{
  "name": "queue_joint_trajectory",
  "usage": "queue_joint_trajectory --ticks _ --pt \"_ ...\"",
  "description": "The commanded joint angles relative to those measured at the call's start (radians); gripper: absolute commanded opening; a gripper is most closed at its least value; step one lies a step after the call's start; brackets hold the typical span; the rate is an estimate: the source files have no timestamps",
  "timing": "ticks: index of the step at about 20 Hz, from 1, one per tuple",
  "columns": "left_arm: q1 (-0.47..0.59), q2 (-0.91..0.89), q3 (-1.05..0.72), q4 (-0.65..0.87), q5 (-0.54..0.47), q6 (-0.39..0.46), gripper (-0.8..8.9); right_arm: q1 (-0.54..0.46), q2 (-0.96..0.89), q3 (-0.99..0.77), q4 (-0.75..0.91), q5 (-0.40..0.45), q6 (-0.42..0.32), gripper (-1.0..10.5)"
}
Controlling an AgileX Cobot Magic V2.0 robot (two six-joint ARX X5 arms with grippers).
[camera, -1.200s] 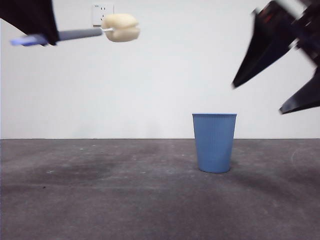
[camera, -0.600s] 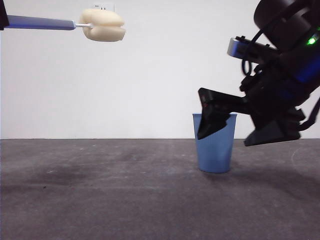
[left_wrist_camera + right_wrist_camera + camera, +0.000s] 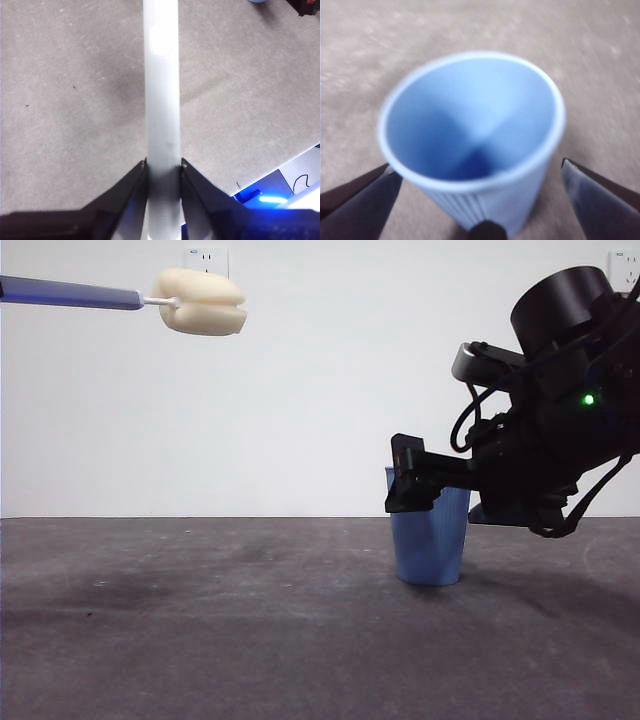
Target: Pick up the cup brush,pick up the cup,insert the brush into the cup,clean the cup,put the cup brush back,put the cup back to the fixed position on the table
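The light blue cup (image 3: 430,540) stands upright on the table (image 3: 200,620), right of centre. My right gripper (image 3: 412,485) has come in from the right at rim height. In the right wrist view its jaws are open, one on each side of the cup (image 3: 475,135), and do not touch it. My left gripper (image 3: 162,167) is shut on the grey handle of the cup brush (image 3: 161,90). In the front view the brush (image 3: 110,297) is held level, high at the upper left, with its cream sponge head (image 3: 200,302) pointing right.
A plain white wall with an outlet (image 3: 206,258) stands behind the table. The table's edge and a white sheet (image 3: 305,172) show in the left wrist view.
My right gripper has come down from the upper right to the cup's rim and now has a jaw on each side of it. The brush has shifted slightly left and stays high.
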Motion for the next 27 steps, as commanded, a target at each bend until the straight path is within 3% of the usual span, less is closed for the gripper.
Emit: queue_joint_trajectory --ticks 1,4,8,16,18,21,23,27 --pt "0.001 -0.002 -0.006 0.000 0.001 -0.010 -0.09 -0.005 0.046 -0.008 0.043 -0.008 -0.017 6.3" --pt "0.000 -0.002 -0.006 0.002 0.001 -0.014 -0.09 -0.016 0.107 -0.006 0.126 -0.023 -0.018 6.2" --pt "0.000 -0.002 -0.006 0.012 -0.001 -0.028 -0.08 -0.019 0.147 0.011 0.173 -0.039 -0.018 5.2" --pt "0.001 -0.002 -0.006 0.011 -0.002 -0.027 -0.09 -0.018 0.148 0.013 0.212 -0.049 -0.018 -0.1" --pt "0.001 -0.001 -0.006 0.010 -0.005 -0.019 -0.09 -0.017 0.139 0.013 0.198 -0.050 -0.014 -0.2" --pt "0.001 0.000 -0.006 -0.008 -0.006 0.039 -0.09 0.000 0.046 0.013 0.066 -0.049 -0.019 -0.2" --pt "0.001 0.008 -0.006 -0.022 -0.006 0.095 -0.09 0.021 -0.060 0.014 -0.064 -0.048 -0.064 -0.2" --pt "0.001 0.038 -0.006 -0.032 -0.005 0.216 -0.09 0.070 -0.276 0.038 -0.473 -0.043 -0.170 -0.2"
